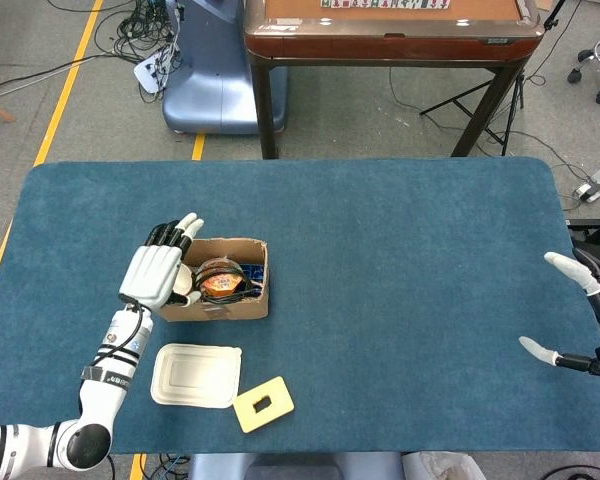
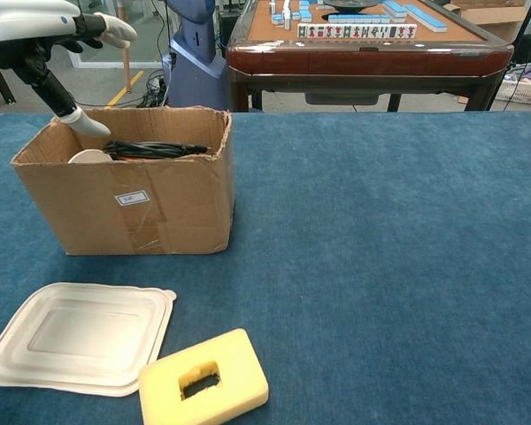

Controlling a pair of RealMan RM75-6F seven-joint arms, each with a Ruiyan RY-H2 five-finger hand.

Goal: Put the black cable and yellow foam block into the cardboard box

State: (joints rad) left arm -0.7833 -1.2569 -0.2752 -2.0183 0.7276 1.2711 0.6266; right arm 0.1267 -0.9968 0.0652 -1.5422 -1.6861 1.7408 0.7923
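Note:
The cardboard box (image 1: pixel 212 306) (image 2: pixel 150 199) stands left of centre on the blue table. Coiled inside it lies the black cable (image 1: pixel 220 280) (image 2: pixel 150 149), its top showing above the rim. My left hand (image 1: pixel 157 270) (image 2: pixel 44 22) hovers over the box's left edge, fingers spread, holding nothing. The yellow foam block (image 1: pixel 262 403) (image 2: pixel 203 379) lies flat near the table's front edge, well clear of both hands. My right hand (image 1: pixel 590 315) is at the far right edge of the table, open and empty.
A white plastic lid (image 1: pixel 195 375) (image 2: pixel 75 335) lies flat between the box and the foam block. A brown mahjong table (image 1: pixel 390 35) (image 2: pixel 363 49) and a blue machine base (image 1: pixel 205 70) stand beyond the far table edge.

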